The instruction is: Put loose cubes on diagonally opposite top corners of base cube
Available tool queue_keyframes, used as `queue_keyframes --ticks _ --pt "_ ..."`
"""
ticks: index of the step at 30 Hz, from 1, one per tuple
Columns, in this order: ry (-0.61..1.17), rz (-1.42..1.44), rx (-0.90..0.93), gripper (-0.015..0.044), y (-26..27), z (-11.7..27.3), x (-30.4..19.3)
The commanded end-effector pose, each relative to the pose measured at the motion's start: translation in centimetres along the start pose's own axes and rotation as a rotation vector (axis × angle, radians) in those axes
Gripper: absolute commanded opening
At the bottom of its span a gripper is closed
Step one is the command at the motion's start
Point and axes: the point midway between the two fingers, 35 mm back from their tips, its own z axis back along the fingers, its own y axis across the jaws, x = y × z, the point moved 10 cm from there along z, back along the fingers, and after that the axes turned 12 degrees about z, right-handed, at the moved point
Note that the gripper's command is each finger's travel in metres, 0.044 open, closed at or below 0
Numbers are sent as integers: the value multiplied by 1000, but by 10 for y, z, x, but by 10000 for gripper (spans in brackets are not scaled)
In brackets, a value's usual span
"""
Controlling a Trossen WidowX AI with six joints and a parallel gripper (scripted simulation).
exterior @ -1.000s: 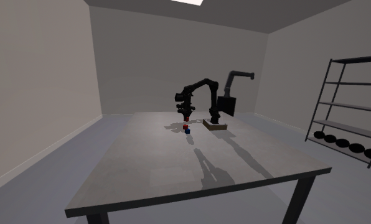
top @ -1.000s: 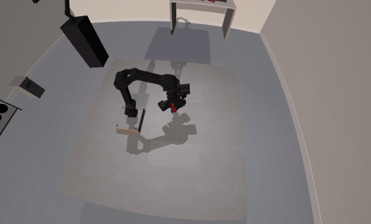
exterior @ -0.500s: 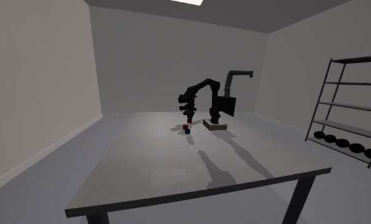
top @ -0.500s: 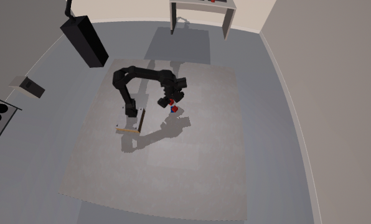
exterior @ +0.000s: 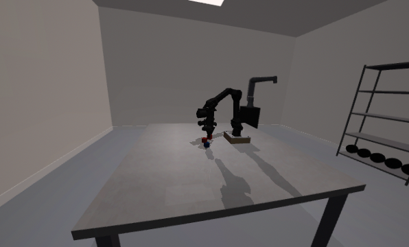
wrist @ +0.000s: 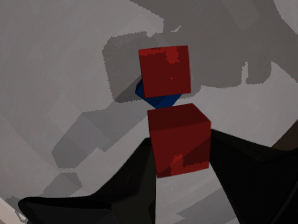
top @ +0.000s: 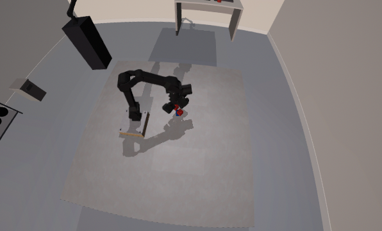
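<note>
The blue base cube (top: 177, 114) (exterior: 206, 145) (wrist: 160, 101) stands on the table, mostly hidden from above in the wrist view. One red cube (top: 180, 112) (exterior: 204, 140) (wrist: 166, 72) rests on one top corner of it and looks level. My gripper (top: 175, 104) (exterior: 209, 135) (wrist: 177, 139) is shut on the other red cube (top: 176, 106) (exterior: 210, 136) (wrist: 181, 150), one finger on each side. The held cube hangs beside the stack, on the arm-base side, and looks slightly higher than the resting one. In the wrist view a narrow strip of blue shows between the red cubes.
The arm's base plate (top: 132, 126) (exterior: 239, 140) sits on the table (top: 178, 199) (exterior: 146, 202) near the stack. Shadows of the arm fall across the table top. A black pedestal (top: 88, 43) and a shelf rack (exterior: 383, 137) stand away from the table.
</note>
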Motion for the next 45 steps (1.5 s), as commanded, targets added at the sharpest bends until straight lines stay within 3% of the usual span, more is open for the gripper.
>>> queue_keyframes --ticks 1,23,45 --pt "2 -13 8 105 -1 -3 1" --pt "-27 45 -17 105 3 -32 -1" --pt "-27 46 -18 105 3 -33 -1"
